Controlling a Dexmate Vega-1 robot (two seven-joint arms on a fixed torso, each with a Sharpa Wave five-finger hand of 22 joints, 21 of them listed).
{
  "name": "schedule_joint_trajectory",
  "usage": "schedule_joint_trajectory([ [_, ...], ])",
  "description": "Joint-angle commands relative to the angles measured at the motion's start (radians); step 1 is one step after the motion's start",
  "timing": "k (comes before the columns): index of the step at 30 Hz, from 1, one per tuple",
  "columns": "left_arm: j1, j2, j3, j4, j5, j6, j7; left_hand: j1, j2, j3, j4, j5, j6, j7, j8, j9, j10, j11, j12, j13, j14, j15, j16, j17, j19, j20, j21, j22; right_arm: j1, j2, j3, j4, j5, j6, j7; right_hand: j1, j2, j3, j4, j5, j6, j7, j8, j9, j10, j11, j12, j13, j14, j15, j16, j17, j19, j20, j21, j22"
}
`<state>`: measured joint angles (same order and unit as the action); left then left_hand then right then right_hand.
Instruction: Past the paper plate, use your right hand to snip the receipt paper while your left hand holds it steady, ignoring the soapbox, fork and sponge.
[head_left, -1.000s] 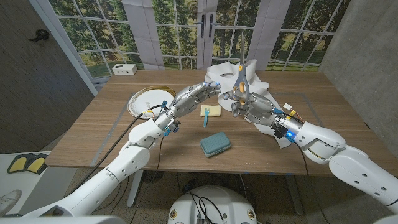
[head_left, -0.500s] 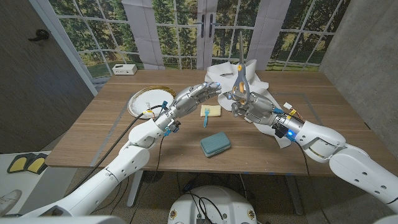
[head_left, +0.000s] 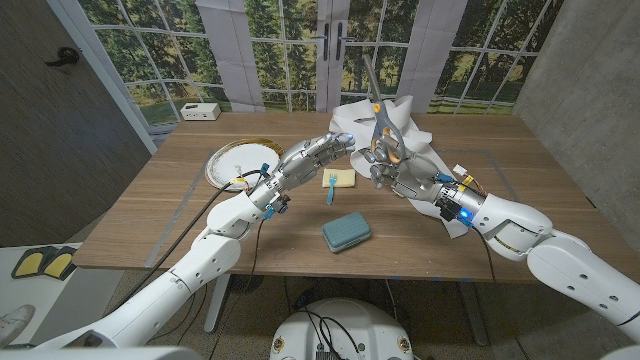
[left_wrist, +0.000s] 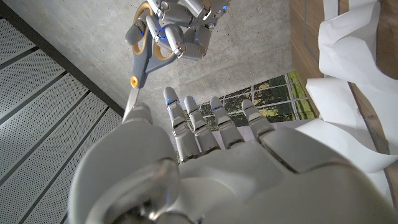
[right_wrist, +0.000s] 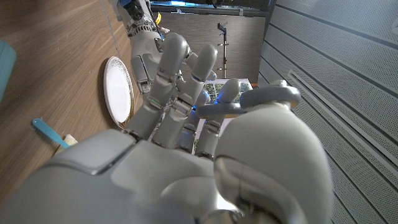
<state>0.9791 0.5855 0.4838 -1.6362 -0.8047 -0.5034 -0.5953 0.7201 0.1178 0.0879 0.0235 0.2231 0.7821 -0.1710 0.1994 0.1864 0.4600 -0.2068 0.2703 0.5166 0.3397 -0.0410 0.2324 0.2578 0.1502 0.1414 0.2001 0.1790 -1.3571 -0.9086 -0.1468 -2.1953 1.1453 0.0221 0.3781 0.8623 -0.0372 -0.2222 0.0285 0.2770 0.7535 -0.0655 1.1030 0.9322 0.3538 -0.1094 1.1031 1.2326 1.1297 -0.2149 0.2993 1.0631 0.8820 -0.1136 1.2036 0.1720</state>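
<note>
Just beyond our left hand's (head_left: 318, 153) open fingers lay the receipt paper (head_left: 410, 125); our right hand (head_left: 390, 170) gripped scissors (head_left: 378, 115), approach pending.

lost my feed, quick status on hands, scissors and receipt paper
Right hand grips scissors, blades up. Left hand at receipt paper, grip unclear. Nothing between them.

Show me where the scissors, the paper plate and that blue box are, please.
scissors (head_left: 381, 125): head view, on the grey blades near the pivot.
paper plate (head_left: 232, 160): head view, on its white middle.
soapbox (head_left: 346, 231): head view, on its blue lid.
</note>
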Motion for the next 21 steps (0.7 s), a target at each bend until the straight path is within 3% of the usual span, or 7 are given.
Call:
schedule_joint_trajectory([
  [1,0.007,0.003,-0.009,0.004,-0.003,-0.005,0.005,0.007,0.011,0.006,0.000,0.001,-0.008,0.000,-0.001,0.001,0.011,0.002,0.004,0.005,0.005,-0.110,0.007,0.004,0.008,0.003,0.005,0.004,0.025,-0.017,-0.014,-0.003,-0.039,-0.008,-0.015,-0.050,-0.018,-0.047,0.027,0.019,-0.010,0.019,-0.018,0.001,-0.025,0.019,0.050,-0.001,-0.013,-0.007,-0.018,-0.006,0.031,-0.103,-0.029,0.000],
  [5,0.006,0.001,-0.010,0.006,-0.004,-0.008,0.004,0.008,0.011,0.007,0.000,0.001,-0.009,0.000,-0.001,0.001,0.011,0.002,0.004,0.005,0.005,-0.111,0.007,0.004,0.009,0.003,0.005,0.004,0.027,-0.021,-0.013,-0.005,-0.040,-0.010,-0.019,-0.091,-0.037,-0.082,0.052,0.030,-0.016,0.038,-0.032,-0.005,-0.032,0.042,0.061,-0.021,-0.028,-0.006,-0.041,-0.026,0.050,-0.102,-0.054,0.000],
  [8,0.007,0.000,-0.010,0.006,-0.005,-0.008,0.006,0.008,0.012,0.007,-0.001,0.001,-0.010,0.000,-0.002,0.001,0.013,0.001,0.004,0.005,0.006,-0.110,0.007,0.004,0.009,0.004,0.006,0.004,0.021,-0.019,-0.010,-0.006,-0.036,-0.004,-0.023,-0.128,-0.044,-0.100,0.074,0.037,-0.029,0.046,-0.060,-0.030,-0.041,0.059,0.059,-0.033,-0.029,-0.005,-0.049,-0.032,0.061,-0.101,-0.072,0.000],
  [14,0.007,-0.001,-0.015,0.009,-0.002,-0.010,0.015,0.010,0.013,0.009,-0.001,0.001,-0.011,0.000,-0.002,0.001,0.015,0.001,0.005,0.006,0.007,-0.111,0.008,0.004,0.010,0.004,0.006,0.004,0.028,-0.026,-0.005,0.004,-0.033,-0.007,-0.015,-0.157,-0.044,-0.109,0.095,0.048,-0.049,0.064,-0.114,-0.089,-0.054,0.069,0.045,-0.059,-0.045,-0.006,-0.062,-0.037,0.065,-0.092,-0.099,0.001],
  [15,0.008,-0.001,-0.017,0.010,-0.001,-0.010,0.019,0.010,0.014,0.009,-0.002,0.001,-0.011,0.000,-0.002,0.001,0.016,0.001,0.005,0.006,0.007,-0.112,0.008,0.004,0.010,0.004,0.006,0.004,0.025,-0.032,0.000,0.000,-0.044,-0.007,-0.026,-0.166,-0.046,-0.112,0.100,0.051,-0.061,0.065,-0.132,-0.104,-0.060,0.076,0.040,-0.066,-0.051,-0.004,-0.070,-0.045,0.064,-0.087,-0.108,0.001],
  [19,0.012,0.002,-0.025,0.012,0.002,-0.011,0.033,0.011,0.013,0.010,-0.002,0.001,-0.007,-0.002,-0.001,0.001,0.016,0.001,0.005,0.006,0.008,-0.112,0.008,0.004,0.011,0.004,0.006,0.004,0.030,-0.031,0.002,0.011,-0.044,-0.001,-0.012,-0.180,-0.050,-0.115,0.107,0.055,-0.054,0.071,-0.149,-0.127,-0.047,0.078,0.035,-0.082,-0.050,-0.004,-0.071,-0.045,0.067,-0.082,-0.117,0.002],
  [21,0.012,0.002,-0.027,0.014,0.004,-0.011,0.041,0.011,0.013,0.010,-0.003,0.001,-0.006,-0.002,0.000,0.001,0.016,0.001,0.004,0.006,0.008,-0.111,0.008,0.004,0.011,0.003,0.006,0.004,0.023,-0.030,0.008,0.010,-0.035,-0.005,-0.024,-0.195,-0.054,-0.118,0.114,0.058,-0.060,0.080,-0.170,-0.148,-0.061,0.087,0.040,-0.070,-0.057,-0.003,-0.073,-0.044,0.068,-0.079,-0.126,0.002],
])
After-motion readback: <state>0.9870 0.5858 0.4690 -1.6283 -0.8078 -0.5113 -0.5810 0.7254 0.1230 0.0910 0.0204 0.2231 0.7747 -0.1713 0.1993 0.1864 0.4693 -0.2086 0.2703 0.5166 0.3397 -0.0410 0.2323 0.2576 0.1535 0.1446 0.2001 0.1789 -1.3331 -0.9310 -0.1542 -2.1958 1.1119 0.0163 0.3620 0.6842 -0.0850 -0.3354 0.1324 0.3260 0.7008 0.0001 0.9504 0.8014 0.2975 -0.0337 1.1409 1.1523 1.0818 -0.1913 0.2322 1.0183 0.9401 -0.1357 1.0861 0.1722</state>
